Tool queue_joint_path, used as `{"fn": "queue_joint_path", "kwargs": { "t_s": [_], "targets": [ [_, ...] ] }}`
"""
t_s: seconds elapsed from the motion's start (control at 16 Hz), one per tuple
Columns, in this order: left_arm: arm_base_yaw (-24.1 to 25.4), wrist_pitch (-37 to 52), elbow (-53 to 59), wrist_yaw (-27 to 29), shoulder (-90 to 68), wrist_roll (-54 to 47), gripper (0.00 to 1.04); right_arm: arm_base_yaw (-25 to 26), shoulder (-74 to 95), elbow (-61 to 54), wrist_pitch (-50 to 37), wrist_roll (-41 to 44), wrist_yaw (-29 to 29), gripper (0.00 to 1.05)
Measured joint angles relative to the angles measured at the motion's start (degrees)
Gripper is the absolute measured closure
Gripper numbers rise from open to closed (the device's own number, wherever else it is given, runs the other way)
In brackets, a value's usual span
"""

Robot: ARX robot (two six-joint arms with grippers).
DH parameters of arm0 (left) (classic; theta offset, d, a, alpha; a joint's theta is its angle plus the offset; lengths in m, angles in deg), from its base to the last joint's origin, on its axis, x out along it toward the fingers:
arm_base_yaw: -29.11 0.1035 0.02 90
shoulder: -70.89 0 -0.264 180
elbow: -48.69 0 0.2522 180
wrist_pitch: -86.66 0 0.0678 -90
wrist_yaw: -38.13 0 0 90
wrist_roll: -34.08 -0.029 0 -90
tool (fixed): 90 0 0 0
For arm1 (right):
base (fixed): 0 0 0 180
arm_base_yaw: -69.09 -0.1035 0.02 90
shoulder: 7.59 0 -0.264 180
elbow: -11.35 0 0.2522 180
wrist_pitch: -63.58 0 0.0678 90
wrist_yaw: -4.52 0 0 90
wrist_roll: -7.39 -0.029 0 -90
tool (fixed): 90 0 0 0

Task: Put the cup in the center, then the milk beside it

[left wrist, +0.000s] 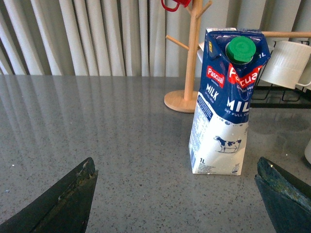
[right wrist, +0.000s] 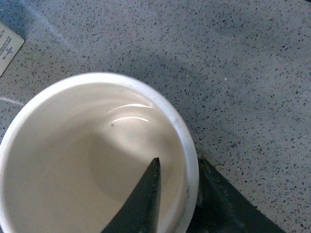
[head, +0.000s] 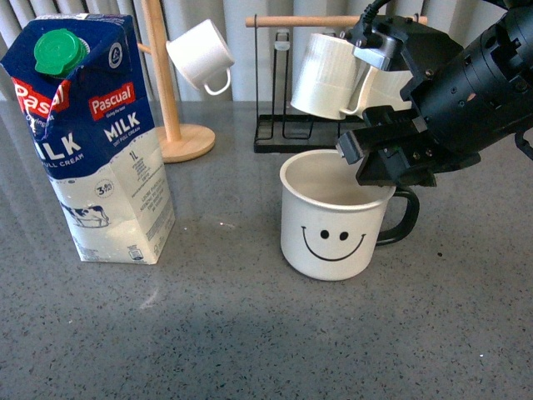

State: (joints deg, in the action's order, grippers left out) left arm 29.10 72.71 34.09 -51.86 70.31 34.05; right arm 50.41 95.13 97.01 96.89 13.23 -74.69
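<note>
The cup (head: 326,225), a wide white mug with a black smiley face and black handle, stands on the grey table right of centre. My right gripper (head: 385,171) is open at its rim on the handle side. In the right wrist view, one finger (right wrist: 146,199) is inside the cup (right wrist: 73,160) and the other is outside the wall, with the gripper (right wrist: 180,165) straddling the rim. The milk (head: 100,142), a tall blue-and-white carton with a green cap, stands upright at the left. My left gripper (left wrist: 176,167) is open and empty, facing the milk (left wrist: 226,107) from a short distance.
A wooden mug tree (head: 166,83) with a white mug (head: 202,54) stands behind the milk. A black rack (head: 287,133) with ribbed white mugs (head: 329,75) stands behind the cup. Grey curtains close off the back.
</note>
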Motion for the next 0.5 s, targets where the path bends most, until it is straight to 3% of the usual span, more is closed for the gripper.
{"fn": "queue_joint_path", "kwargs": {
  "t_s": [0.31, 0.44, 0.5],
  "targets": [
    [0.00, -0.02, 0.00, 0.00, 0.00, 0.00, 0.07, 1.14, -1.75, -0.17, -0.42, 1.31, 1.31, 0.18],
    [0.00, 0.00, 0.00, 0.00, 0.00, 0.00, 0.07, 1.95, -4.76, -0.11, -1.49, 1.27, 2.21, 0.05],
    [0.00, -0.02, 0.00, 0.00, 0.00, 0.00, 0.07, 2.43, -7.39, -0.11, -3.08, 0.55, 3.91, 0.07]
  ]
}}
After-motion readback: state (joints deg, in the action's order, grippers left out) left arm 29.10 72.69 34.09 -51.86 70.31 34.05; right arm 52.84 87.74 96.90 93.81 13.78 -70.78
